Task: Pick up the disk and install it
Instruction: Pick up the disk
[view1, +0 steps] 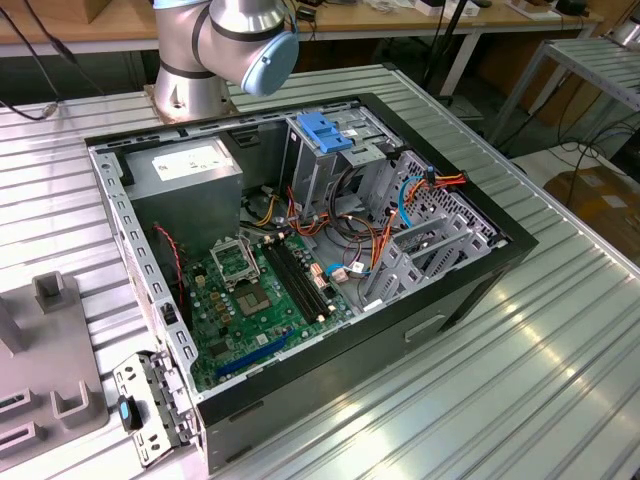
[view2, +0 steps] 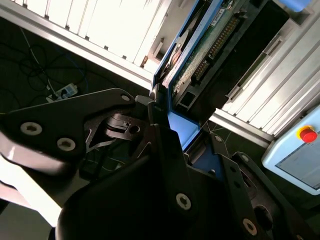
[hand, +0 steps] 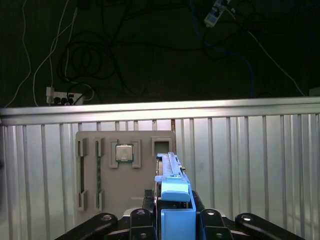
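Where the computer case (view1: 330, 375) lies open on the ribbed metal table (view1: 520, 400), it holds a grey power supply (view1: 185, 170) at the back, a green motherboard (view1: 250, 300) on its floor, a metal drive cage (view1: 318, 175) topped by a blue latch (view1: 327, 132), and a tangle of orange, blue and black cables (view1: 370, 240) beside the cage; in the first wrist view a grey tray (hand: 125, 192) carries a square processor chip (hand: 124, 152) in one pocket and a thin green strip (hand: 98, 172) in a slot; beyond the table's edge, wires and a power strip (hand: 60, 97) lie on the dark floor. The claw (hand: 175, 221) is clamped on the disk (hand: 172, 172) – held edge-on, raised, seen against the tray's edge; its rail is bright blue, and the second wrist view shows its green circuit face (view2: 200, 55).
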